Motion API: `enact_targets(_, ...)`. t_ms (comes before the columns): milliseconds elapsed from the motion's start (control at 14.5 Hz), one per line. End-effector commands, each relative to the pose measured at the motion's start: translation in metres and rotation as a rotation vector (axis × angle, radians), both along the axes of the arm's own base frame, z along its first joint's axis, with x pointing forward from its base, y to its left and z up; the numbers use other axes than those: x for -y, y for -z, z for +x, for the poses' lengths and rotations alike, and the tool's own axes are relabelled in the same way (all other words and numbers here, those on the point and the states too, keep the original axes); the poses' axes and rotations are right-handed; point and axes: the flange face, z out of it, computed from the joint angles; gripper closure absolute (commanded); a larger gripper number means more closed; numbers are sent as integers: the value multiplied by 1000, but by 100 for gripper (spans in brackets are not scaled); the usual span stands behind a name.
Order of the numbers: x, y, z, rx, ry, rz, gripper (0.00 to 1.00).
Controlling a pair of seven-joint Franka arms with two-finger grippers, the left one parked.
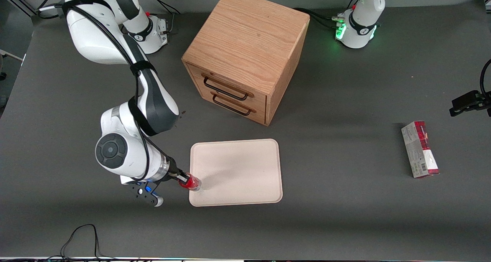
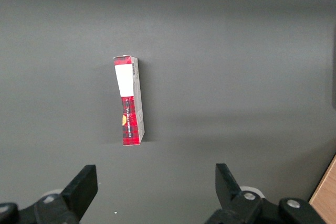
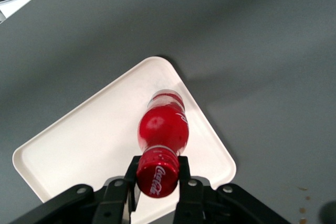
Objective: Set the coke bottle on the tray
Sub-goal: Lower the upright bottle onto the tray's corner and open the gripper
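tool [image 3: 157, 178] clamped on coke bottle [image 3: 163, 129] cap, above tray [image 3: 84, 140] edge

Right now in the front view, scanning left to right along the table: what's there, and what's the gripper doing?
gripper shut on coke bottle at the tray's edge → tray → carton.

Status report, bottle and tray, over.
Right gripper shut on small red coke bottle, above corner of cream rectangular tray. Bottle not released. Nothing on the tray in the way.
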Motion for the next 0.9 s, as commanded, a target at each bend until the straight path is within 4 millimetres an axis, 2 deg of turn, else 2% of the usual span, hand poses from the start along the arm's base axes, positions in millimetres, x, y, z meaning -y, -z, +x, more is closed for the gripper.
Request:
enact_targets(0, -20, 6, 2, 44, 39, -33, 100)
enact_targets(208, -23, 24, 3, 33, 35, -39, 100)
enact_targets(623, -23, 31, 3, 28, 35, -41, 100)
enact_targets(692, -23, 31, 3, 28, 35, -41, 84)
enact_targets(761, -23, 31, 3, 29, 29, -43, 10)
enact_targets(830, -24, 31, 3, 32, 25, -51, 0)
